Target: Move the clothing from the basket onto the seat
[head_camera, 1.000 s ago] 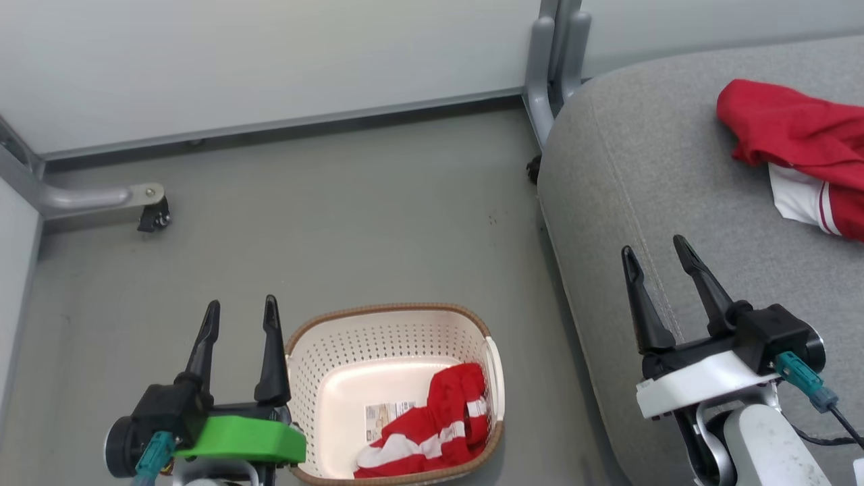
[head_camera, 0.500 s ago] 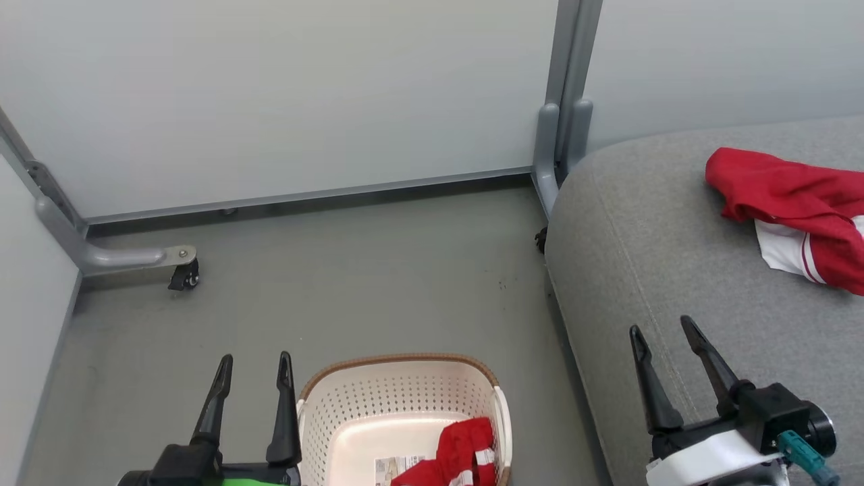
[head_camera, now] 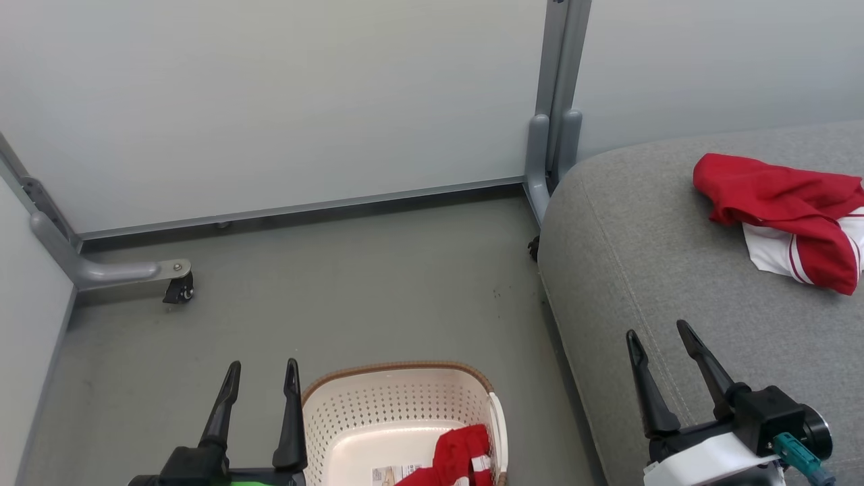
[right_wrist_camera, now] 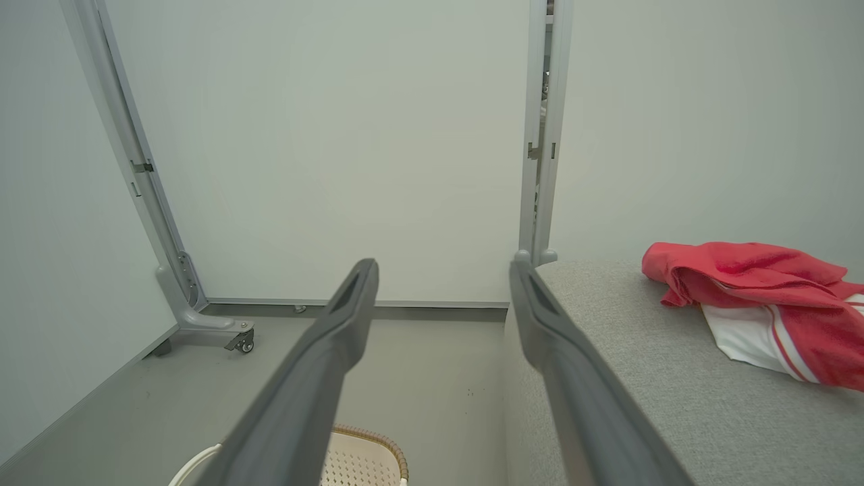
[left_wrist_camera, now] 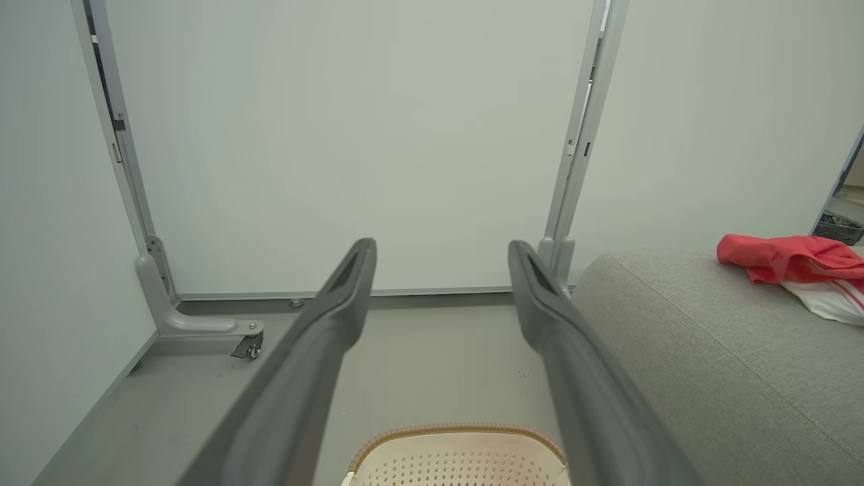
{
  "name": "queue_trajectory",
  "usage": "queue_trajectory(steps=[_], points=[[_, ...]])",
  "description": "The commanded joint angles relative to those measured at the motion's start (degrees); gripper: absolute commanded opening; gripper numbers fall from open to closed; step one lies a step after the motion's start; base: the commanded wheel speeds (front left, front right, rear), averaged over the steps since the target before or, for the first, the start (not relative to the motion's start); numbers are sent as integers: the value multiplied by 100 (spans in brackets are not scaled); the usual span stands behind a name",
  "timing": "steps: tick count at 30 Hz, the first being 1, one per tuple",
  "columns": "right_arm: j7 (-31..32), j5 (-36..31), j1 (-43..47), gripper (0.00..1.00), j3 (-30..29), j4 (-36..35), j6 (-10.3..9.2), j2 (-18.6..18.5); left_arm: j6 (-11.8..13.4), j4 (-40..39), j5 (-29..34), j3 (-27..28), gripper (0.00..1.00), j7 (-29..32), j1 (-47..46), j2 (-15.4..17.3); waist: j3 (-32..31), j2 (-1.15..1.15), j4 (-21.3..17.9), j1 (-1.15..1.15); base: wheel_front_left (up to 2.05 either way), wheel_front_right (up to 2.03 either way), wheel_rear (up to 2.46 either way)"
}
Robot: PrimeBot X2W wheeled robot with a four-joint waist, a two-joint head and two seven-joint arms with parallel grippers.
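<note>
Two pieces of bright red clothing with white trim lie well apart. The first garment (head_camera: 459, 459) is bunched in the right half of the basket (head_camera: 398, 370), cut off by the bottom edge of the head view, its folds against the right wall and just beside a paper label (head_camera: 388, 474) on the basket's bottom. The second garment (head_camera: 776, 202) lies crumpled on the seat (head_camera: 641, 283), toward its far right side, with a white panel edged in red stripes showing under the red cloth. The cream perforated basket with its brown woven-look rim stands on the grey floor (head_camera: 371, 290), near the seat's rounded left edge, with a strip of floor between them. The left gripper (head_camera: 263, 364) is just left of the basket, its two dark fingers pointing up the view and spread wide with nothing between them; in the left wrist view the basket's far rim shows low between those fingers. The right gripper (head_camera: 656, 329) is over the near left part of the seat, fingers likewise spread wide and empty, well apart from the second garment; whether it touches the cushion I cannot tell. Behind everything stand pale partition panels (head_camera: 304, 101), joined by a grey metal post (head_camera: 557, 101) at the seat's far corner. At the left, a grey foot carries a small black caster (head_camera: 179, 291).
</note>
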Motion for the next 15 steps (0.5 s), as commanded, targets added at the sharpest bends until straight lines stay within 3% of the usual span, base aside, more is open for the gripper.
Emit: queue_trajectory(steps=[1,15], points=[[-16,-14,-10,100,-18,10,-4,-6,9,-2,-44,26,100,-1,-68,8,3,0,5,1,0,0,0],[-17,-37,-86,100,-26,-35,-4,2,-5,15,77,101,100,-1,-182,8,91,0,3,1,0,0,0]])
